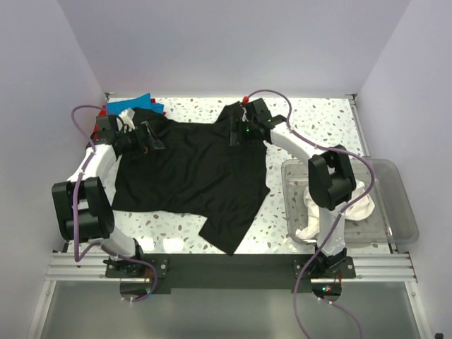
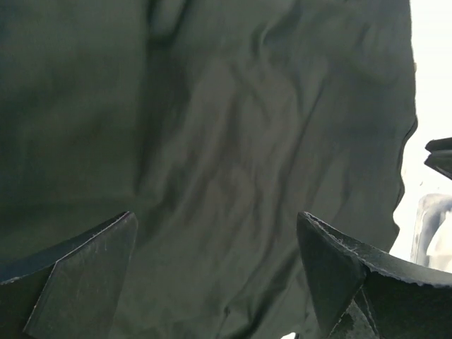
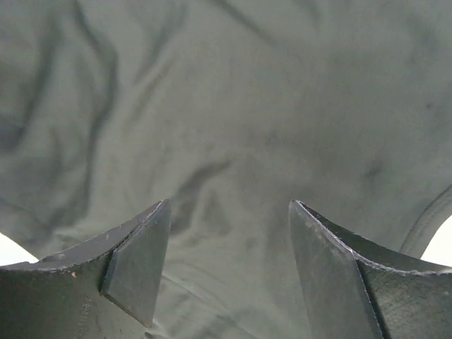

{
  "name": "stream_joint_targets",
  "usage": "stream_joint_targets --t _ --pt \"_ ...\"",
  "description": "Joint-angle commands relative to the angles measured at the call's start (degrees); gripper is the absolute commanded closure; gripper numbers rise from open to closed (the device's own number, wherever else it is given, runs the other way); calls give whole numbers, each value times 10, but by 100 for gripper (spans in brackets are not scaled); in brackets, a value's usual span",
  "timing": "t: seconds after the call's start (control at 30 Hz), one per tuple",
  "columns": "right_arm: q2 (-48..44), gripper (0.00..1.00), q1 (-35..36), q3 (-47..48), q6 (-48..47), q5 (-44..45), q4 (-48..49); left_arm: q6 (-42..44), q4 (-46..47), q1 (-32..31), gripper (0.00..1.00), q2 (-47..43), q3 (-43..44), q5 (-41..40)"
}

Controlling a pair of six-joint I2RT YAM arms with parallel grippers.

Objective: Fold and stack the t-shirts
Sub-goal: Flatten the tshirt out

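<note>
A plain black t-shirt (image 1: pixel 191 176) lies spread over the middle of the table, with one sleeve trailing toward the front edge. My left gripper (image 1: pixel 152 136) hovers over its back left corner, and its jaws stand wide open. Seen from the left wrist, black cloth (image 2: pixel 233 127) fills the frame below the left gripper (image 2: pixel 217 219). My right gripper (image 1: pixel 236 131) is open over the shirt's back right shoulder. Only black cloth (image 3: pixel 233 106) shows under the right gripper (image 3: pixel 229 208). A blue t-shirt (image 1: pixel 139 102) and a red one (image 1: pixel 104 111) lie at the back left. White t-shirts (image 1: pixel 361 201) sit in the bin.
A clear plastic bin (image 1: pixel 395 185) stands at the right, partly behind my right arm's elbow (image 1: pixel 330 176). A bit of my left gripper shows by the blue shirt. Side walls close the table in on the left, the right and the back.
</note>
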Motion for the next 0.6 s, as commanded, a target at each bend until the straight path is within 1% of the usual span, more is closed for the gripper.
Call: stream_joint_targets --t 0.0,0.17,0.27,0.47,0.57 --pt "-2 30 8 1 6 10 7 10 31 1 0 -34 -32 10" --pt "33 32 8 -1 3 49 -12 3 70 -3 0 -9 -81 30" --pt "57 32 8 3 2 63 -27 0 87 -5 0 12 -94 32" --pt "89 32 7 7 3 84 -48 1 111 -17 0 67 -98 26" --pt "105 32 4 15 6 109 -61 2 118 -20 0 87 -98 17"
